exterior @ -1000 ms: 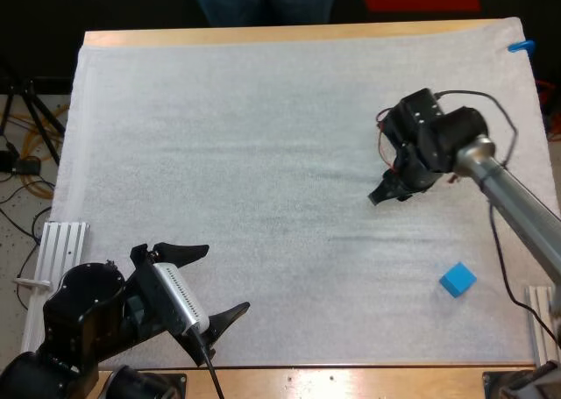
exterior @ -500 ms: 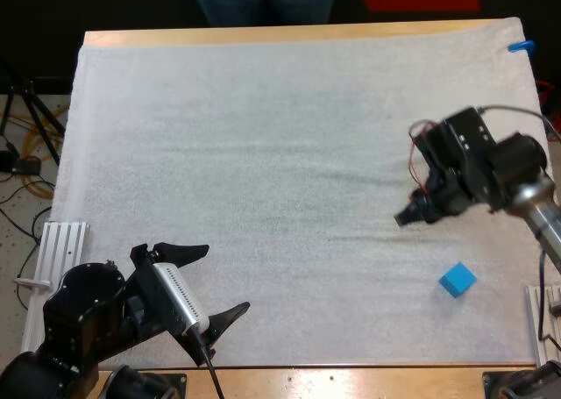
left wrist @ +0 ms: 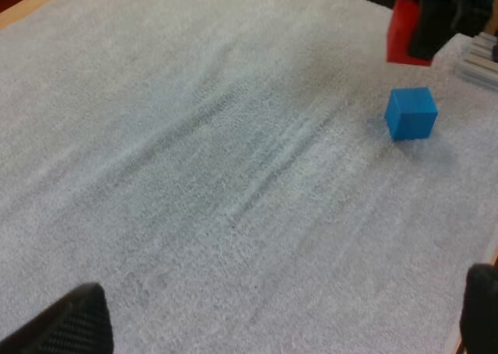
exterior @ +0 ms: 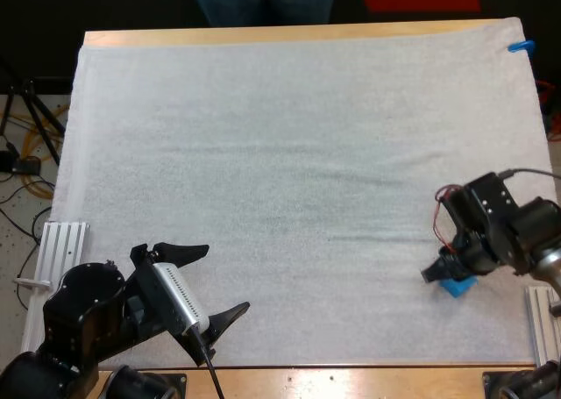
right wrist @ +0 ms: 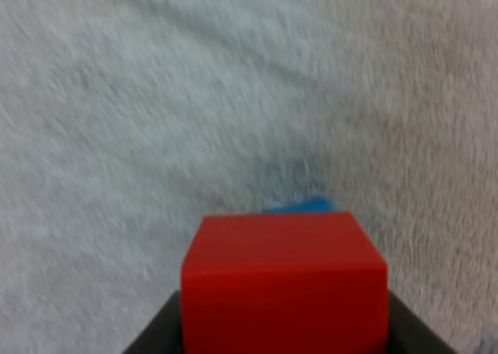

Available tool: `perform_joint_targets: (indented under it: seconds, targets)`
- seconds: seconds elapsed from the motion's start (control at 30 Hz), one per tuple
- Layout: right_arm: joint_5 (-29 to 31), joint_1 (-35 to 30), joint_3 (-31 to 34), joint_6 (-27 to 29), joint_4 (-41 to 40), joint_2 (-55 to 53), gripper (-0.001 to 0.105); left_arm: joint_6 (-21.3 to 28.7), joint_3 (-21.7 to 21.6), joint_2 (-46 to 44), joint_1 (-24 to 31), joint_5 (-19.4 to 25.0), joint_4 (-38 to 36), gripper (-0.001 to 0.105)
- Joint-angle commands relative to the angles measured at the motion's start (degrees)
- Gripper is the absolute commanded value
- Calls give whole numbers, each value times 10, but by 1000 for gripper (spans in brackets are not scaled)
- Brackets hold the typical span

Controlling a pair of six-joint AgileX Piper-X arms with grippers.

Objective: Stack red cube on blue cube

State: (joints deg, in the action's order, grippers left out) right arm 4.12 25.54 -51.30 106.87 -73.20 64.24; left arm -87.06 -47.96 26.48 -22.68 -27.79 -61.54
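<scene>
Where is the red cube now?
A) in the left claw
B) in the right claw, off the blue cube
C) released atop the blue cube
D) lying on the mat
B: the right claw grips the red cube on both sides, apart from the blue cube.

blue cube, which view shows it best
The left wrist view: the blue cube shows whole. In the high view the right hand covers most of it; the right wrist view shows a sliver behind the red cube.
</scene>
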Motion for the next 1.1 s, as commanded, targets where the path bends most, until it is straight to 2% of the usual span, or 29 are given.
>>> perform_joint_targets:
  seconds: [0.0, 0.27, 0.4, 0.47, 0.6, 1.07]
  targets:
    - [4, 0, 8, -4, 4, -8, 23, 0, -4, -1, -3, 1, 2, 87]
    - [13, 0, 64, -6, 14, -8, 23, 0, -4, -1, -3, 1, 2, 87]
    - [13, -23, 86, -6, 45, -8, 23, 0, -4, -1, -3, 1, 2, 87]
    - [8, -42, 91, -6, 56, -8, 23, 0, -4, -1, -3, 1, 2, 87]
    - [-41, -80, 92, 5, 68, -8, 23, 0, -4, -1, -3, -2, 2, 87]
    - [-41, -82, 119, 25, 96, -8, 23, 0, -4, -1, -3, -2, 2, 87]
